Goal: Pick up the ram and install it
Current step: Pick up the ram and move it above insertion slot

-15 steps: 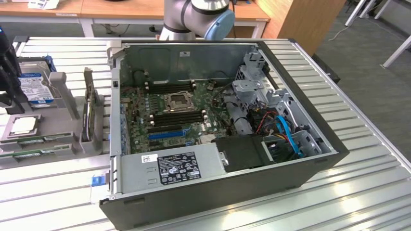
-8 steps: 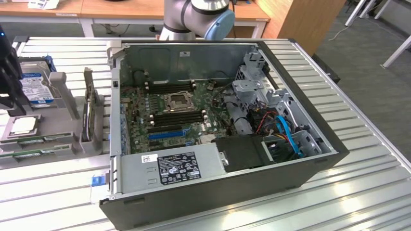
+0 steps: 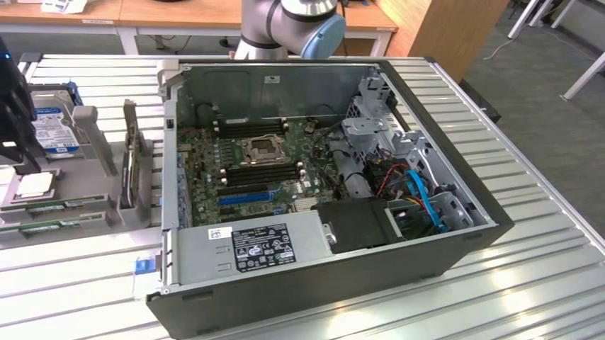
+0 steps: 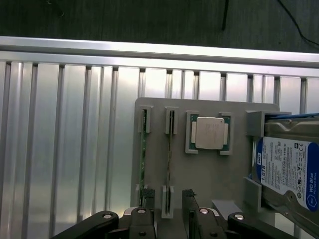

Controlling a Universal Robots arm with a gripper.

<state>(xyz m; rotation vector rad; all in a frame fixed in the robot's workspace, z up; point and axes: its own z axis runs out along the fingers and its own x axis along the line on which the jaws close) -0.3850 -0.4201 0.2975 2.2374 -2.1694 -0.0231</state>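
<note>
Tool (image 4: 170,225) spread wide, ram (image 4: 143,159) edge-up in holder (image 4: 214,179)

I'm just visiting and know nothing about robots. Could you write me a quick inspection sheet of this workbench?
Surface: ribbed metal table bearing an open computer case and a grey holder.
Job's things: two ram sticks stand on edge in the holder; motherboard exposed in the case.
Clutter: processor chip and hard drive on the holder.
Grippers: gripper open, empty, over the holder by the ram sticks.
Cables: blue and red cables inside the case.
Surroundings: wooden desks, grey floor.
</note>
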